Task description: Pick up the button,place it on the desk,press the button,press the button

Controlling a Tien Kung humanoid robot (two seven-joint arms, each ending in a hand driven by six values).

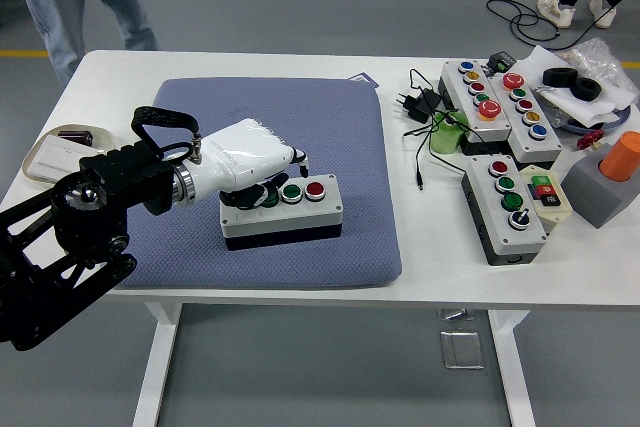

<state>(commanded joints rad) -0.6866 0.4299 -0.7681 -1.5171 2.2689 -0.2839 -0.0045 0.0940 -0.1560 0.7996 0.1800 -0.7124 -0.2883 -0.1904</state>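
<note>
The grey four-button control box (282,210) already sits on the blue-grey padded mat (330,137) on the white bench (250,65), so picking and placing look done, and the pressing appears to be in hand. The white left hand (250,162) lies over the box's left end, index fingertip still hovering above it, holding nothing; it covers the two leftmost controls, so which one is to be pressed cannot be made out. A green and a red button remain visible. The right arm is out of view.
</note>
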